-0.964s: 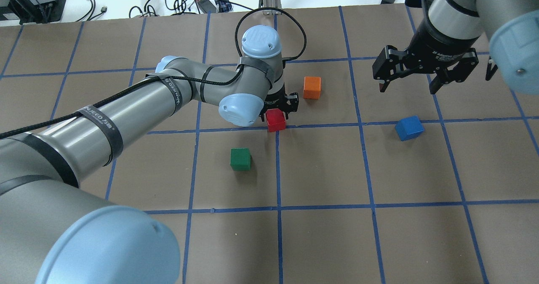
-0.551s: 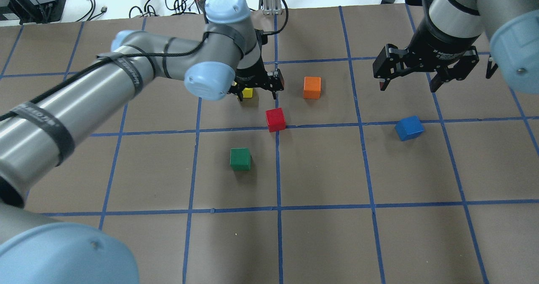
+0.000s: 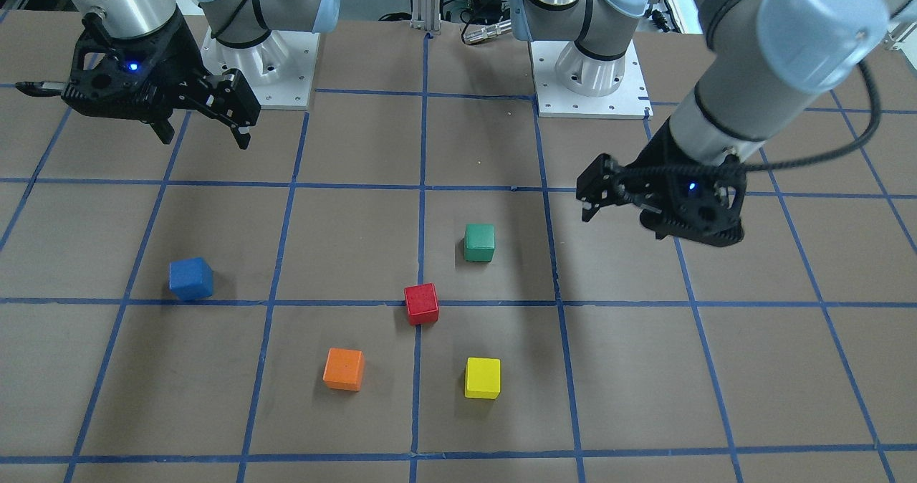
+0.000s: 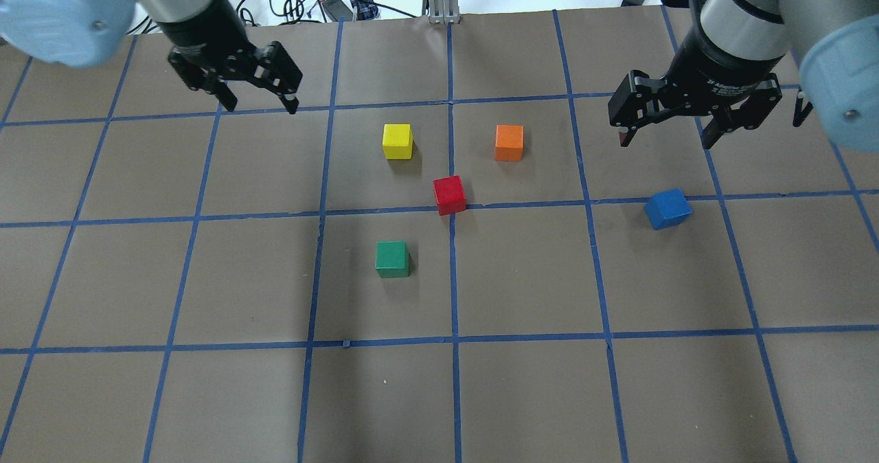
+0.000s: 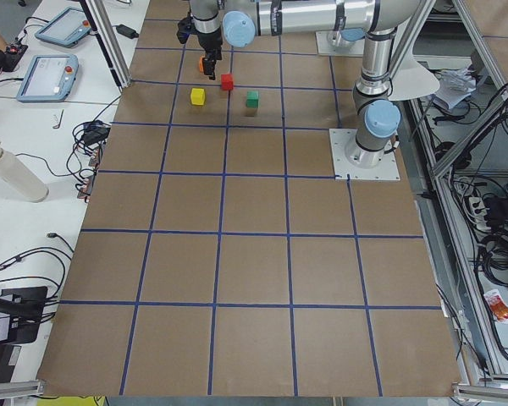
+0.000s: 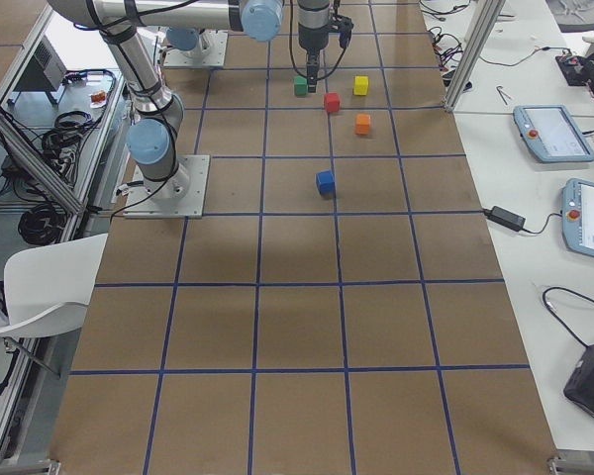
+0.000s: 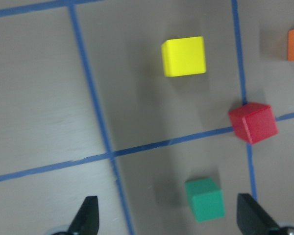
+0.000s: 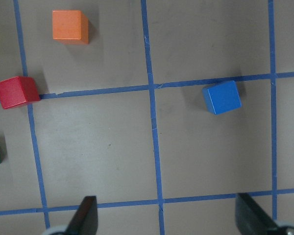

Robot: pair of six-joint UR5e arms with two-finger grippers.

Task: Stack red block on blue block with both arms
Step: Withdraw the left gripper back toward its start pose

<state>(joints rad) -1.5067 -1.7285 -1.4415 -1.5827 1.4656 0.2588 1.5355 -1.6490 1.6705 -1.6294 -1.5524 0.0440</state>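
The red block (image 4: 450, 195) sits on the table near the middle, on a blue tape line; it also shows in the front view (image 3: 421, 304) and the left wrist view (image 7: 253, 122). The blue block (image 4: 667, 209) sits to its right, slightly rotated, and shows in the right wrist view (image 8: 222, 97). My left gripper (image 4: 261, 106) is open and empty, raised at the far left, well away from the red block. My right gripper (image 4: 665, 143) is open and empty, hovering just beyond the blue block.
A yellow cube (image 4: 397, 141) and an orange cube (image 4: 509, 142) sit beyond the red block. A green cube (image 4: 392, 259) sits nearer, to its left. Blue tape lines grid the brown table. Cables lie past the far edge.
My left arm has pulled back from the red block, up and to the far left. This uncovers the yellow cube. The red block stays on the table. My right arm has barely moved.
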